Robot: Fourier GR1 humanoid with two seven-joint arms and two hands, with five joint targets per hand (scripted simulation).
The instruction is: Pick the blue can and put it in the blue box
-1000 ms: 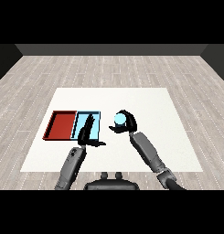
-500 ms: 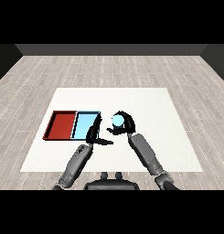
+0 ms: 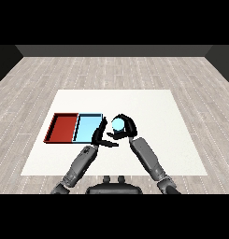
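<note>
White table (image 3: 158, 107): right hand (image 3: 126, 129) grasps the blue can (image 3: 118, 124); left hand (image 3: 101, 136), fingers straight, beside it, blue tray (image 3: 88, 127) just left.

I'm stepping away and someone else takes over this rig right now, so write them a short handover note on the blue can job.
Right hand: curled round the blue can, holding it just right of the light blue tray.
Left hand: fingers straight, holding nothing, at the light blue tray's right edge, close beside the can.
Trays: the red tray and the light blue tray lie side by side on the white table, red on the left. Nothing shows in either.
Done: the can is grasped.
Left: carry the can a little leftward over the light blue tray, set it inside, release. The left hand may be in the way.
</note>
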